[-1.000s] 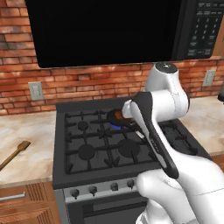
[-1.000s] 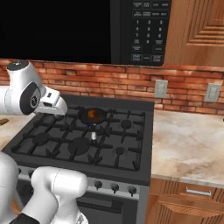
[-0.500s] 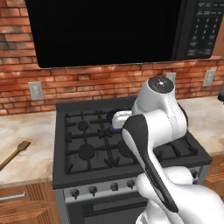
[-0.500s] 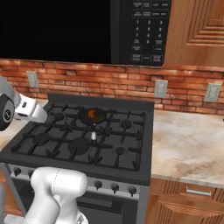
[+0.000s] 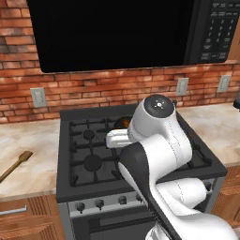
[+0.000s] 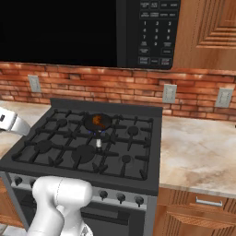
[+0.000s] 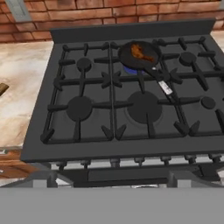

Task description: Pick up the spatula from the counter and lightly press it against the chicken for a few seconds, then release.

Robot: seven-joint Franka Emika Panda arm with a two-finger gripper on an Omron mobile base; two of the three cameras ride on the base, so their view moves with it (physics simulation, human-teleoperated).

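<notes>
gripper: tips [image 7: 112,180] stand wide apart at the bottom of the hand view, with nothing between them. They are blurred.
hand aim: looks down at the stove [image 7: 65,144] from its front side, with the knob row low in the view.
spatula: lies flat on the left counter [image 5: 37,140], broad end [image 5: 24,156] toward the stove and handle running off toward the counter's front corner. A sliver of it [image 7: 2,89] shows at the left edge of the hand view.
spatula clearance: a strip of bare counter lies between it and the stove's left edge. It is close to the counter's front edge and touches nothing else.
pan: dark and small [image 6: 97,122], on the back centre burner. Its handle [image 7: 162,83] points toward the stove front.
chicken: orange-brown piece [image 7: 140,51] inside the pan, off the rim.
open room: the front burners and the left back burner are plain grate. The right counter [image 6: 198,147] is open stone.
overhead limit: the microwave [image 6: 152,32] and a dark panel hang above the stove.
back limit: the brick wall [image 6: 129,87] sits right behind the burners.
arm: its bulk [image 5: 159,140] stands over the stove's front right in the left base view.
</notes>
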